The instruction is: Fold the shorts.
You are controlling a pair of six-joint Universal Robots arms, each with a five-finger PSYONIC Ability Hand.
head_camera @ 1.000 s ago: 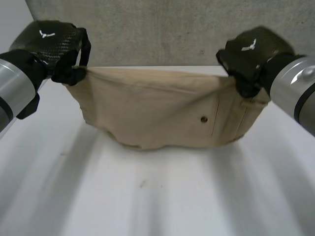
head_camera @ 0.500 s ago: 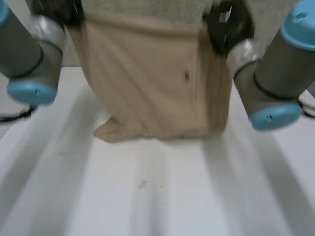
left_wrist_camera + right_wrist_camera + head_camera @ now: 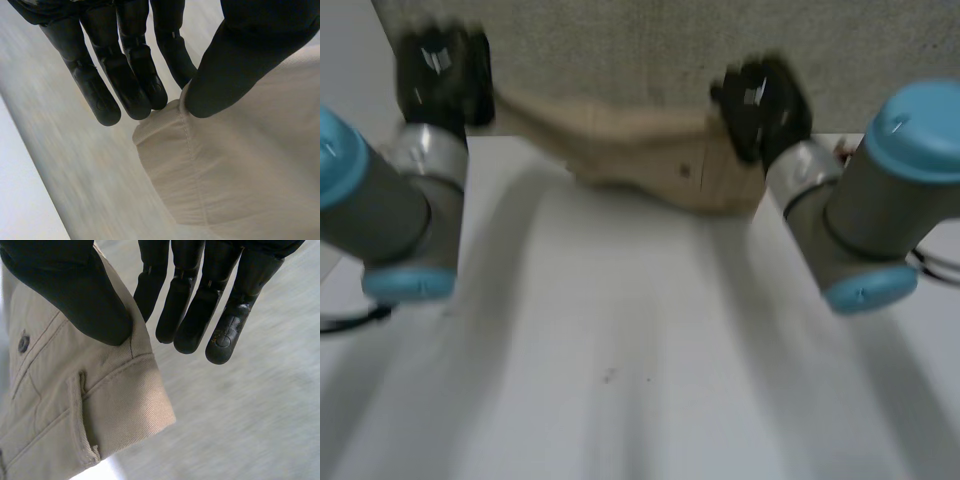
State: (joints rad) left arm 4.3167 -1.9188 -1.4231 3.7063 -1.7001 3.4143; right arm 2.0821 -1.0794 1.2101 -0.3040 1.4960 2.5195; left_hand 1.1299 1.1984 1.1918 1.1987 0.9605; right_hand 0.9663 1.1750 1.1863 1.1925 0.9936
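Fingers [image 3: 127,85], thumbs [image 3: 225,65] pinch shorts [image 3: 620,135] corners between them (left hand [image 3: 440,75], right hand [image 3: 760,105])

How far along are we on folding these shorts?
Done: both ends are gripped, the left hand pinching a hemmed corner of the shorts, the right hand pinching the waistband end. In hand: the shorts are stretched between them over the far edge of the table. Left: laying them down and folding; no neat fold shows yet.
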